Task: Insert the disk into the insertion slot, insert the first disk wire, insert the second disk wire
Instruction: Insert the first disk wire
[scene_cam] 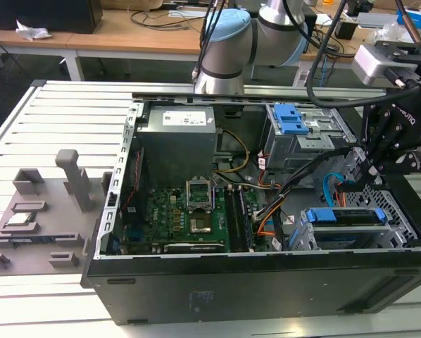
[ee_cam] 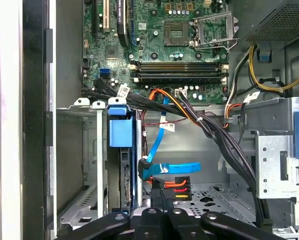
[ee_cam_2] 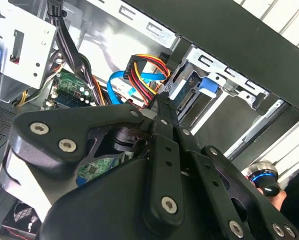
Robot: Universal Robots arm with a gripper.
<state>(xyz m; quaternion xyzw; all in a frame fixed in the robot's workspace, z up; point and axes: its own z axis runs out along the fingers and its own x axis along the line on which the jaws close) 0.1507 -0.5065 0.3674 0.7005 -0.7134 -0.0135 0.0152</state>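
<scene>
The disk [scene_cam: 344, 217], silver in its blue carrier, sits inside the insertion slot [scene_cam: 400, 211], the perforated cage at the case's corner on the exterior view's right. Both wrist views show the disk [ee_cam: 124, 185] [ee_cam_2: 208, 86] on edge in the cage [ee_cam: 84, 165] [ee_cam_2: 224, 85]. My gripper [scene_cam: 369, 169] [ee_cam_2: 162, 102] [ee_cam: 161, 194] hangs just behind the disk, shut on the black plug of the first disk wire [ee_cam: 173, 183] [ee_cam_2: 144, 75], which carries red, orange and yellow leads. The light-blue second disk wire [ee_cam: 177, 167] [ee_cam_2: 114, 87] [scene_cam: 327, 189] loops beside it, with its connector close to the disk's rear edge.
A taller grey bay with a blue latch [scene_cam: 291, 120] stands behind the cage. Thick black cable bundles [ee_cam: 214, 135] cross between the bay and the motherboard [scene_cam: 189, 211]. The power supply [scene_cam: 179, 130] fills the far corner. A grey fixture with parts [scene_cam: 34, 211] lies outside the case.
</scene>
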